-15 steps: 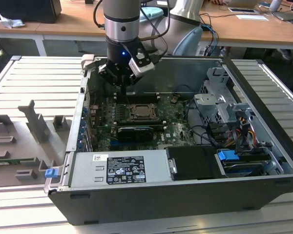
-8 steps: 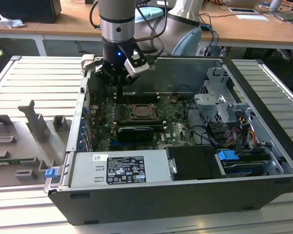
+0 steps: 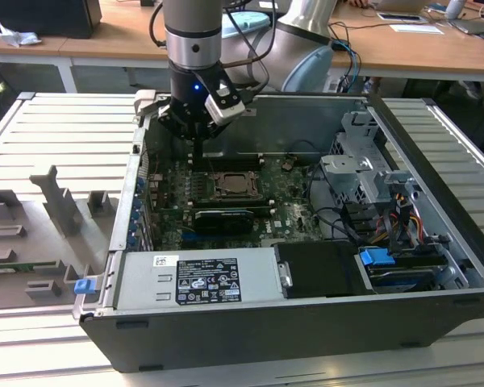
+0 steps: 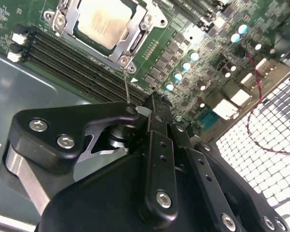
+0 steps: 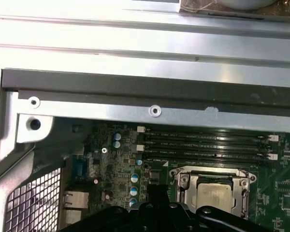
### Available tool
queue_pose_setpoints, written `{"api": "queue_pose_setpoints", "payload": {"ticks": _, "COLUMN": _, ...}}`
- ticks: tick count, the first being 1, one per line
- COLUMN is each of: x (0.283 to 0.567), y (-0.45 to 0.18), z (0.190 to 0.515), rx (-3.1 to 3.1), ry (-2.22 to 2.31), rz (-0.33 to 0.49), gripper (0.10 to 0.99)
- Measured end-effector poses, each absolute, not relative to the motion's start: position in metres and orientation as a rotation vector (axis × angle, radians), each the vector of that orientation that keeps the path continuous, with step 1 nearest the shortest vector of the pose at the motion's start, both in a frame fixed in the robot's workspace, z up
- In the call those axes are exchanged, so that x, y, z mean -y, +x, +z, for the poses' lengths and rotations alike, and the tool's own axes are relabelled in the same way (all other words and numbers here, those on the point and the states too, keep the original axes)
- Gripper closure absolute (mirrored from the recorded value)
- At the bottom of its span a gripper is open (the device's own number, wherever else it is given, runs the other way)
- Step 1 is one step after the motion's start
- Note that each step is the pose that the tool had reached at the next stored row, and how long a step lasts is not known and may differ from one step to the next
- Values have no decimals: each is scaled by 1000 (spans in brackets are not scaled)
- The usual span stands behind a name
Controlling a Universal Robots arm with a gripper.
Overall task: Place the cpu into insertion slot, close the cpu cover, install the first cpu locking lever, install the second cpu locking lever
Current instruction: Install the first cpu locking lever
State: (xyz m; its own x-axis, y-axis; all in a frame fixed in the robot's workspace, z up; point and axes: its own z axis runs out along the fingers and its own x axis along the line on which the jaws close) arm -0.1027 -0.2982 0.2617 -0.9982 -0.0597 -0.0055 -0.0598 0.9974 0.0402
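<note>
The cpu (image 4: 104, 21) lies flat in the motherboard's socket, its pale metal top showing through the window of the cpu cover (image 4: 126, 60), which is down over it. The insertion slot itself is hidden beneath them. A thin metal locking lever (image 4: 127, 84) rises from the cover's corner and ends beside my gripper (image 4: 152, 102), whose black fingers are shut together; I cannot tell whether they touch it. In the first wrist view the cpu (image 5: 215, 193) and cover (image 5: 208, 171) lie just past the gripper (image 5: 152, 191). In the exterior view the gripper (image 3: 194, 149) hangs inside the case, behind and to the left of the cpu (image 3: 236, 186).
Long black memory slots (image 5: 208, 145) run beside the socket, with the case's metal wall (image 5: 135, 87) close behind. A power supply (image 3: 198, 278), a drive cage (image 3: 363, 169) and cables fill the case's front and right. Grey fixtures (image 3: 56, 201) stand on the table at the exterior view's left.
</note>
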Motion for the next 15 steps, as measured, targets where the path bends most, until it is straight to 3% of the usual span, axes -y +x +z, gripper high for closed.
{"api": "queue_pose_setpoints", "payload": {"ticks": 15, "x": 294, "y": -98, "z": 259, "rx": -3135, "ry": -94, "rz": 63, "gripper": 980}}
